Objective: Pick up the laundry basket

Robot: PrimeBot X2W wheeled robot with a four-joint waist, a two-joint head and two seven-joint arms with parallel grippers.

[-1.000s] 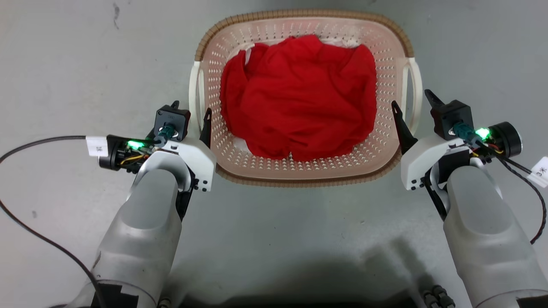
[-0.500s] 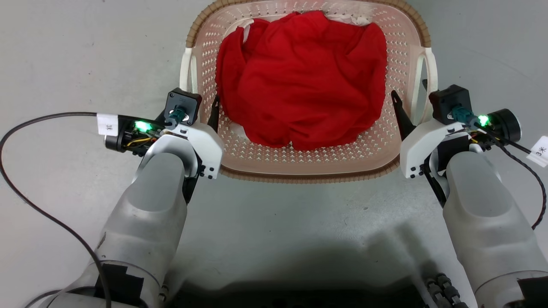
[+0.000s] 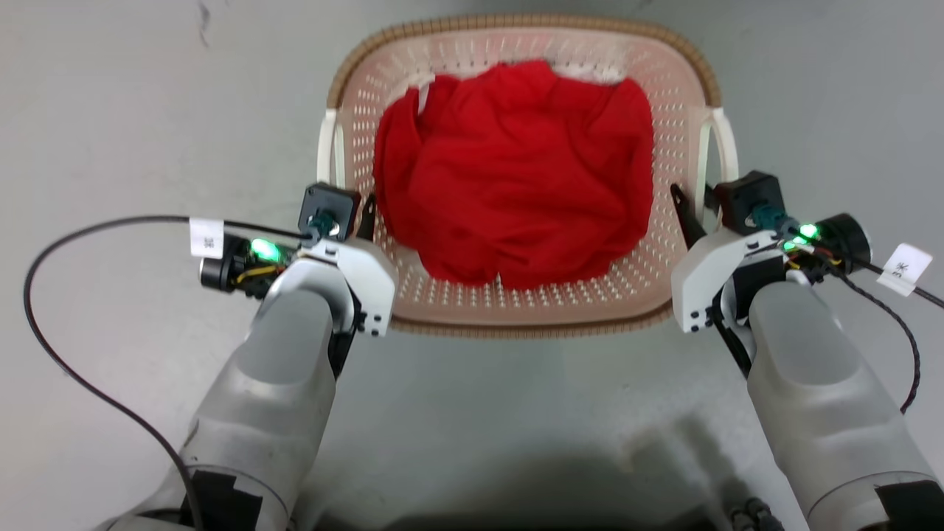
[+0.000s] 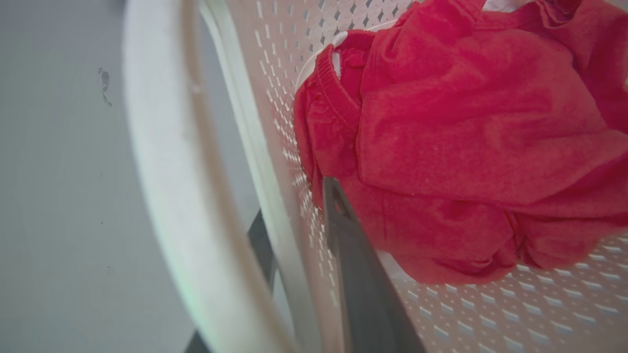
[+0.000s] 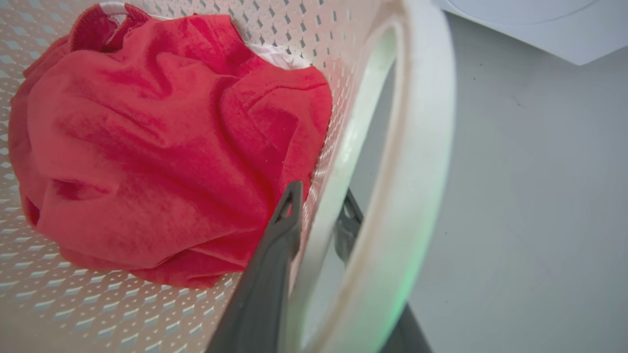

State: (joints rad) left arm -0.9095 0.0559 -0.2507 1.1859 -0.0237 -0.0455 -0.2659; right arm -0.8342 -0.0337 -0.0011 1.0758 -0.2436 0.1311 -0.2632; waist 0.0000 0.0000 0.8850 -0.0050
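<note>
— Since the laundry basket [image 3: 516,329] lies right before me, over the grey floor [image 3: 110,110], I have it by both sides.
— Held how?
— My left gripper [image 4: 294,201] is clenched on its left wall, one finger [image 4: 353,255] inside, one behind the white handle [image 4: 162,171]; my right gripper [image 5: 321,193] likewise on its right wall.
— Next?
— I judge the grasp made. Now the lift: both sides rising together, level.

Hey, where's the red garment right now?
Head view, centre: the red garment lies bunched inside the laundry basket, between the left end effector and right end effector at the basket's side walls.
</note>
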